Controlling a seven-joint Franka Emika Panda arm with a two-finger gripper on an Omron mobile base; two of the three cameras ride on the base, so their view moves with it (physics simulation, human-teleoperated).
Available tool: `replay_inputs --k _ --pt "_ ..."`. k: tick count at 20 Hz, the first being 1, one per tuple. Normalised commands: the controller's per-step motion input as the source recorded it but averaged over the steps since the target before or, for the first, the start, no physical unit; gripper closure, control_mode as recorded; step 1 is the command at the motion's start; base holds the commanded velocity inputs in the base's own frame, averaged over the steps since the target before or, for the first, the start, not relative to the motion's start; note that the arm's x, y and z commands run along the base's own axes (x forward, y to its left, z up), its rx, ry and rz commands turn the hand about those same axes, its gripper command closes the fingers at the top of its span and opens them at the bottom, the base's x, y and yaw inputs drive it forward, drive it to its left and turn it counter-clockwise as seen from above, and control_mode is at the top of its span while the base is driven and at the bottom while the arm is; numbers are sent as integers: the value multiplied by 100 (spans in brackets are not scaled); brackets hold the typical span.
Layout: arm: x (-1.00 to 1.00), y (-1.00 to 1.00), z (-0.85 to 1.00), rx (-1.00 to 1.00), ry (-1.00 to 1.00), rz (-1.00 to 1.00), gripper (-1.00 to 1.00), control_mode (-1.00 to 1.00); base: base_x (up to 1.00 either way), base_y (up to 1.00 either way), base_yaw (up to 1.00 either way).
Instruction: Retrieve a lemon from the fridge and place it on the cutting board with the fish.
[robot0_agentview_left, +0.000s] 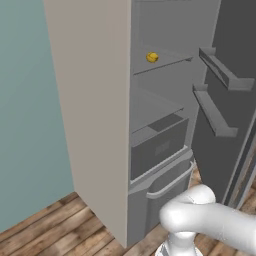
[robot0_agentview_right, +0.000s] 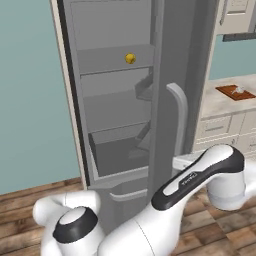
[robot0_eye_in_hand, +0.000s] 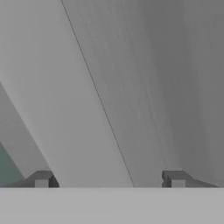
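Hand view shows the end effector (robot0_eye_in_hand: 109, 179) with its two dark tips set wide apart and nothing between them, facing a plain grey panel crossed by one thin slanting line; I take that panel for part of the fridge door, though I cannot say which part. So it is released and grasping nothing.

The fridge (robot0_agentview_right: 115, 100) stands open. The lemon (robot0_agentview_left: 152, 57) sits alone on an upper shelf (robot0_agentview_left: 165, 62), and judging by how low the arm is folded in the right base view, it lies well above the end effector and further into the cabinet. The step in hand, as I read it, is swinging the fridge door open wider. To reach the fruit well after that, the hand should pull clear of the door first, rise to shelf level, and go in with the tips kept wide, straddling the lemon rather than nudging it, since a round fruit on a flat shelf will likely roll toward the back.

The shelf below it, the grey drawer (robot0_agentview_left: 159, 145) and the two door bins (robot0_agentview_left: 225, 75) look bare from here.

Off to the end effector's right, well away, the board (robot0_agentview_right: 235, 92) lies on the surface (robot0_agentview_right: 220, 102), with a small pale thing, probably the fish (robot0_agentview_right: 239, 90), on it.
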Motion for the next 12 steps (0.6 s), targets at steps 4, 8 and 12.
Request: replay_inputs --k 4,8,12 --pt "1 -9 0 -1 4 -5 -100 -100 0 0 0" --pt "4 -19 0 -2 15 -12 -100 -100 0 0 0" --pt "0 -31 3 -7 12 -28 -100 -100 0 0 0"
